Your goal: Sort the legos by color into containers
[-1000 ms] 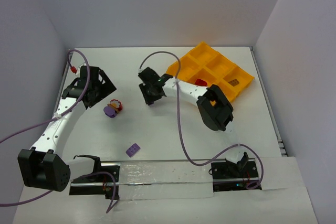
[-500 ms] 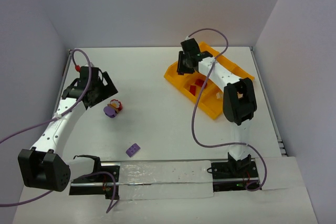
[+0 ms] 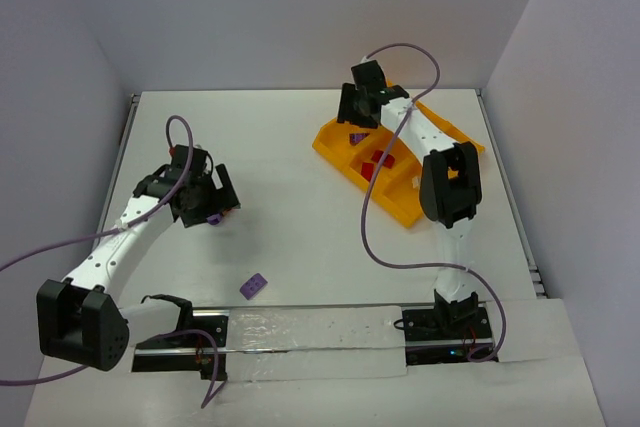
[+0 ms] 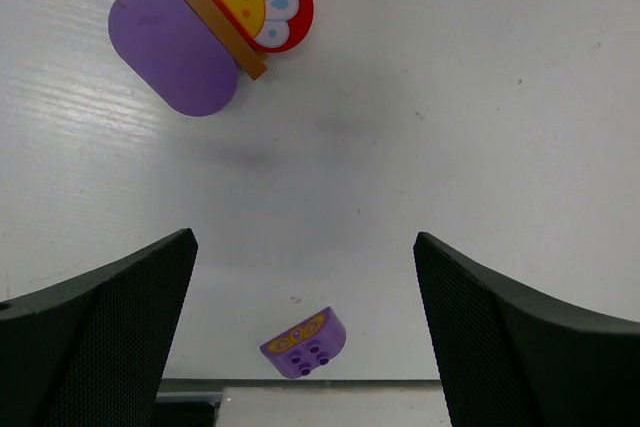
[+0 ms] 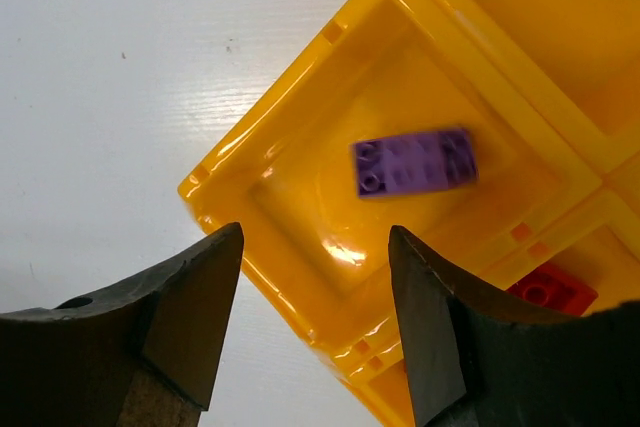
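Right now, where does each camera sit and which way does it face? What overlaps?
Top external: above and behind the bases, looking down at the table; both arms show whole, left tool and right tool.
Left wrist: on the left arm, facing down at a flower-topped cluster; its two fingers frame the bottom.
Right wrist: facing down into a corner of the tray; own fingers at the bottom.
Shared: the purple brick in that compartment also shows in top external.
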Robot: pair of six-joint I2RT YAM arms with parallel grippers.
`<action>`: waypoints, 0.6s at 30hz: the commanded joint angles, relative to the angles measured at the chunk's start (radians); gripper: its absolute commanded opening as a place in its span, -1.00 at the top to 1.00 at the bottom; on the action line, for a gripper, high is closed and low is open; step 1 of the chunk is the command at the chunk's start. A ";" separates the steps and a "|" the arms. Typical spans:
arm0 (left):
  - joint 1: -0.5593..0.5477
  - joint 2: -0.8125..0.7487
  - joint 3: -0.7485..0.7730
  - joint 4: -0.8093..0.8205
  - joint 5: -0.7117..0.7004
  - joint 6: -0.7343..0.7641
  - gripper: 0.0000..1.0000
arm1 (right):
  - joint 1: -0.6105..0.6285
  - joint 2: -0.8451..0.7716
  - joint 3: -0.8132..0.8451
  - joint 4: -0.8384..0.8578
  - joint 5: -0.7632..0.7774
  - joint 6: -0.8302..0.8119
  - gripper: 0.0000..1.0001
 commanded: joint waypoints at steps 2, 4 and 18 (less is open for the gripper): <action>-0.010 -0.006 0.066 -0.026 -0.056 -0.055 -0.95 | 0.055 -0.164 -0.108 0.039 -0.058 -0.066 -0.34; -0.009 0.009 0.091 -0.043 -0.095 -0.074 -0.96 | 0.097 -0.233 -0.198 0.086 -0.074 -0.096 -0.34; -0.016 -0.061 -0.043 0.037 0.124 -0.064 -0.81 | 0.476 -0.422 -0.589 0.229 -0.193 -0.157 -0.38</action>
